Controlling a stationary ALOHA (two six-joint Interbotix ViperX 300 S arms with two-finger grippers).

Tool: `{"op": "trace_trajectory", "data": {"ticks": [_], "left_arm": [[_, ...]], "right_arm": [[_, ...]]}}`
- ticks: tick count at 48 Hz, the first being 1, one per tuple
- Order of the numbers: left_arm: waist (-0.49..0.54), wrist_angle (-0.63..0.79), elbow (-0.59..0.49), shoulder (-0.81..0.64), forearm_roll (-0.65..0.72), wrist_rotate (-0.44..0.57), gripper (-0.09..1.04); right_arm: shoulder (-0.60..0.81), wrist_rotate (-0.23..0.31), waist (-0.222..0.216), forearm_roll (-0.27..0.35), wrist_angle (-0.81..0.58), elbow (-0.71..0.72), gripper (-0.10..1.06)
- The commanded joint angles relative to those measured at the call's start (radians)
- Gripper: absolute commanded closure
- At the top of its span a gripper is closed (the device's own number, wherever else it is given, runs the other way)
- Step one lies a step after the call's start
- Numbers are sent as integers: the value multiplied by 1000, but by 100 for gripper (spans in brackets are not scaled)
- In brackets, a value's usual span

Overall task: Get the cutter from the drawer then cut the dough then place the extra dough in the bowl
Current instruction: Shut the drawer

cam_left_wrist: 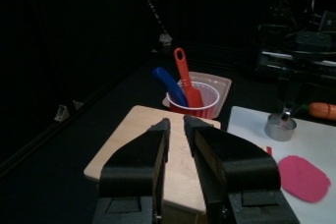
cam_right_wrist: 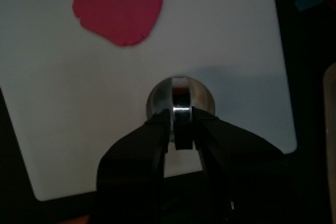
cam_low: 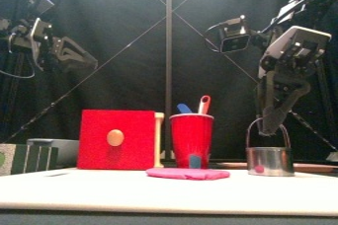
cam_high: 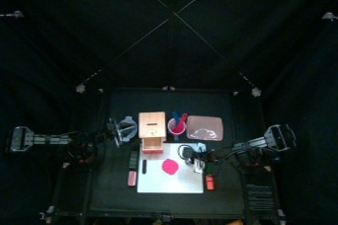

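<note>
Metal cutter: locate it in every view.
Top: metal cutter on the white board's right side.
Front: cutter low right, under the right gripper.
Left wrist: cutter on the board near the red cup.
Right wrist: cutter between that gripper's jaws.
Shared landmark: pink dough beside it.

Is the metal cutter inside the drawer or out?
Out. The cutter stands upright on the white board, the right gripper pinching its wire handle.

R gripper (cam_right_wrist: 183, 132) low, tight on cutter (cam_right_wrist: 183, 94) handle; L gripper (cam_left_wrist: 178, 126) raised, jaws near-closed
</note>
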Motion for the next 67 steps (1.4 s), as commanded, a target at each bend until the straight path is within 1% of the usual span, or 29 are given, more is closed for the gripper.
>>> {"op": "trace_trajectory", "data": {"ticks": [1, 4, 9, 12, 15, 18, 23, 28, 31, 40, 46, 50, 57, 60, 67], "left_arm": [[20, -5, -31, 3, 0, -3, 24], [35, -2, -44, 5, -6, -2, 23], [81, 9, -75, 15, -28, -5, 23], [117, 29, -100, 28, -57, -9, 24], [158, 91, -133, 44, -107, -9, 24], [202, 166, -166, 63, -137, -8, 26], [267, 342, -238, 98, -126, -5, 30], [307, 495, -319, 143, -74, -3, 38], [324, 545, -357, 166, -31, -3, 44], [362, 629, -446, 236, 103, -3, 62], [379, 698, -502, 287, 149, -3, 68], [390, 772, -561, 339, 179, 0, 69], [403, 928, -696, 448, 276, 28, 69], [408, 969, -747, 499, 298, 44, 69], [414, 1034, -836, 611, 319, 114, 69]], "right_arm": [[-35, 2, 2, -2, -6, -35, 18], [-38, 0, 3, -14, -9, -58, 18], [-40, -3, -3, -72, -11, -107, 18], [-38, -3, -5, -123, -26, -137, 19], [-32, 0, -6, -150, -49, -161, 20], [-21, -3, -18, -167, -87, -183, 22], [5, -14, -40, -172, -160, -196, 31], [29, -15, -52, -181, -221, -201, 42], [48, -14, -57, -190, -253, -204, 50], [101, -14, -58, -210, -301, -230, 70], [152, -15, -55, -210, -330, -259, 80], [187, -15, -54, -212, -344, -278, 83], [249, -14, -52, -209, -359, -318, 85], [275, -5, -52, -206, -359, -336, 85], [331, -5, -51, -201, -359, -376, 85]]}}
